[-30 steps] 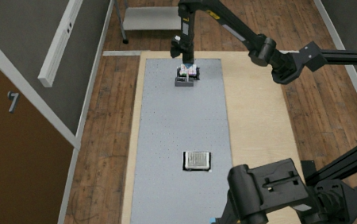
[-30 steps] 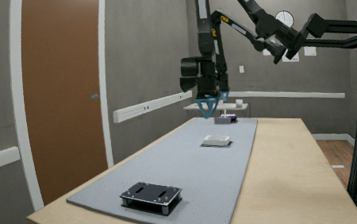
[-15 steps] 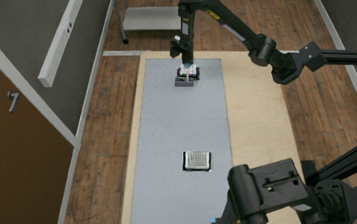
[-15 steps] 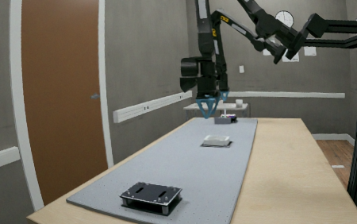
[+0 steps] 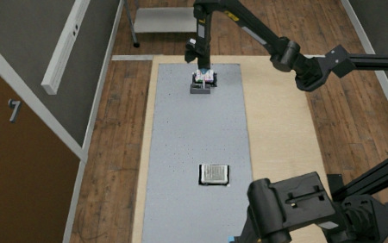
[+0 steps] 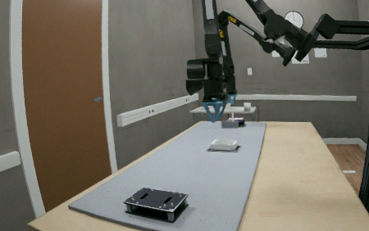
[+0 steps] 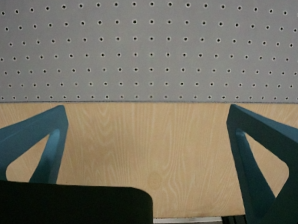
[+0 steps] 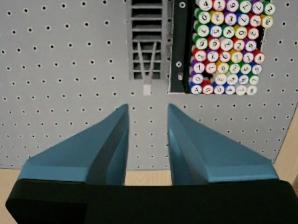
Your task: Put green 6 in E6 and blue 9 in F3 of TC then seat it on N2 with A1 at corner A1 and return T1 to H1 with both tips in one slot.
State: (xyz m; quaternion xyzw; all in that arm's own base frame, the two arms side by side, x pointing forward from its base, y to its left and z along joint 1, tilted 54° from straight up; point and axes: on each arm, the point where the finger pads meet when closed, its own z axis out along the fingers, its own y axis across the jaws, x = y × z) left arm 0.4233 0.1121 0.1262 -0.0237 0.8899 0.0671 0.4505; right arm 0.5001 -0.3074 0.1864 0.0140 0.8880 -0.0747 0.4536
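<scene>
We see the vial rack R1 (image 5: 213,83) (image 8: 191,31) packed with vials (image 5: 203,76) (image 6: 235,120) (image 8: 227,55) under green, red, purple, yellow, blue and white caps, with a dark gap near one corner. The caps carry printed numbers; we can read a 2 on a corner one. Just beside R1 is the holder H1 (image 5: 200,90) (image 6: 230,124) (image 8: 131,55), with the forceps T1 (image 5: 203,84) (image 6: 232,115) (image 8: 141,59) in it. Well apart from R1 sits the carrier TC (image 5: 214,174) (image 6: 223,144), its well lettering too small for us; farther from R1 is the raised nest N2 (image 6: 156,201), bearing nothing. Near R1, our right gripper (image 5: 204,71) (image 6: 232,98) (image 8: 148,113) has its fingers slightly apart, gripping nothing; our left gripper (image 6: 213,119) (image 7: 147,113), well away from R1, is spread wide and holds nothing.
</scene>
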